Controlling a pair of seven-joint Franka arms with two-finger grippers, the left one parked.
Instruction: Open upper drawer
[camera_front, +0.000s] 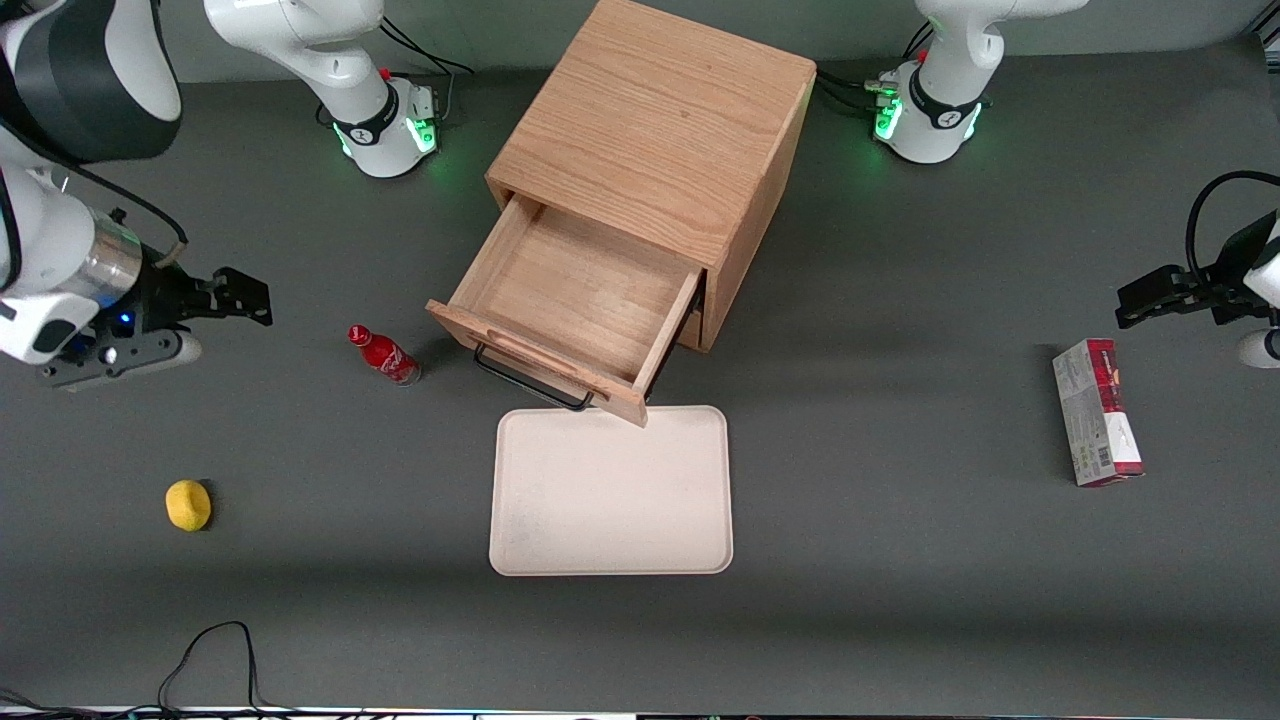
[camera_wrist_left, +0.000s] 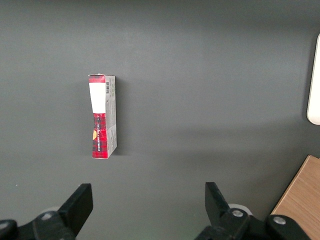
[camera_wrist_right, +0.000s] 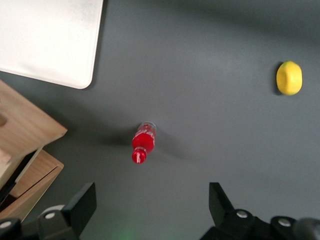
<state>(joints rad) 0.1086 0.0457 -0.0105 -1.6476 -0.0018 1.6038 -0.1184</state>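
Your upper drawer (camera_front: 575, 310) already stands pulled well out over the tray (camera_front: 611, 490), while your gripper (camera_front: 240, 298) hangs wide open and empty near the red bottle (camera_front: 384, 355), which a careless sweep could topple.

Lower drawer hidden under pulled-out upper drawer (camera_front: 575, 300); the upper one's black handle in plain view on the front panel. Gripper (camera_front: 240, 297) beside table edge, arm cropped. Carton (camera_front: 1097, 412) print too small to read

Robot lab: grey table (camera_front: 900, 560), bolted arms.
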